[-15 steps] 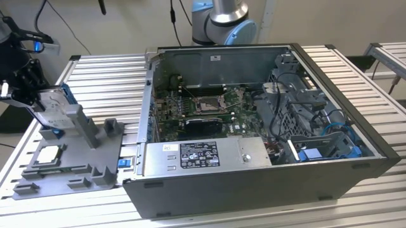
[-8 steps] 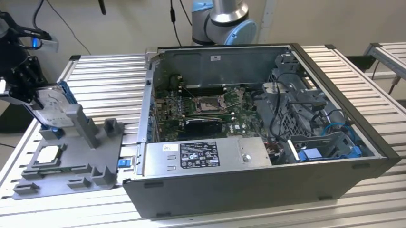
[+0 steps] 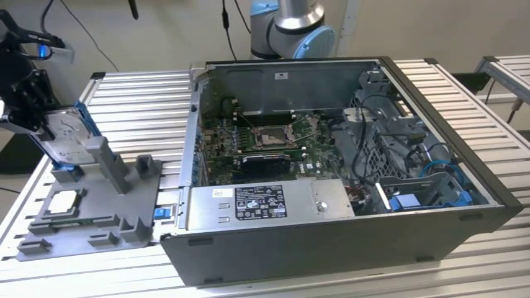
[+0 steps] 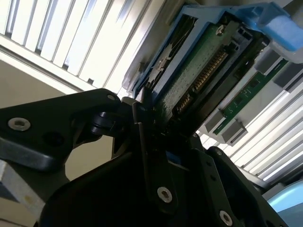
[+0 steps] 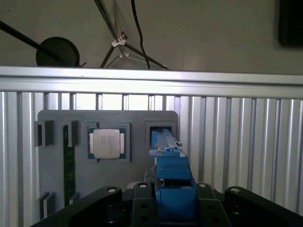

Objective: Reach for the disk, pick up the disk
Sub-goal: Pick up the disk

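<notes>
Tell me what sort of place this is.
Probably a robotics lab bench for computer disassembly: open grey metal computer case on a ribbed aluminium table, grey plastic parts fixture, silver-and-blue robot arm.

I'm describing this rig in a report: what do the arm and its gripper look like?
The arm is a round silver-grey tube with light blue caps at its joint. The gripper is matt black, built of flat link plates with rounded ends, pinned by small silver screws, as both wrist views show.
</notes>
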Controlling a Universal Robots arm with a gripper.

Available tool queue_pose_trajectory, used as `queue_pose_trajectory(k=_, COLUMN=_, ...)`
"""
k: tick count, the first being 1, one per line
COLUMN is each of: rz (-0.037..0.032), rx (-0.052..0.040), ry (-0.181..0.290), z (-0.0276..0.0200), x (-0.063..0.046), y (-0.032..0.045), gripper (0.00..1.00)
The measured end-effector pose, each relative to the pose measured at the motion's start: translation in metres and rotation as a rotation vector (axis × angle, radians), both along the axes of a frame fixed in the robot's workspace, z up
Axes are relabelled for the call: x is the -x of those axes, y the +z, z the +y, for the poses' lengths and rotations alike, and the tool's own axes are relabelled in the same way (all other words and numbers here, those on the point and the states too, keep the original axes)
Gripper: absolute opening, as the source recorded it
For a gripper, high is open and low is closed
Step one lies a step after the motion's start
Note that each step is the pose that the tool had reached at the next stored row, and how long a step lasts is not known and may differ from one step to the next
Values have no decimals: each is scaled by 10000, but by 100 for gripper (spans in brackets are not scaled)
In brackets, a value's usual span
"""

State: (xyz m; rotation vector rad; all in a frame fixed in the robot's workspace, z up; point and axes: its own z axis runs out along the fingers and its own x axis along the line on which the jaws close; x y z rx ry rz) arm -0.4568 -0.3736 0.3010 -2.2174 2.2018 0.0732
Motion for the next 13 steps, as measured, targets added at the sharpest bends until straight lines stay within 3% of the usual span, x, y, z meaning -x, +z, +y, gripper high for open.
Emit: queue_pose_trajectory(k=13, rz=-1, rx=0, ry=0, z=0, x=0, y=122, gripper=0)
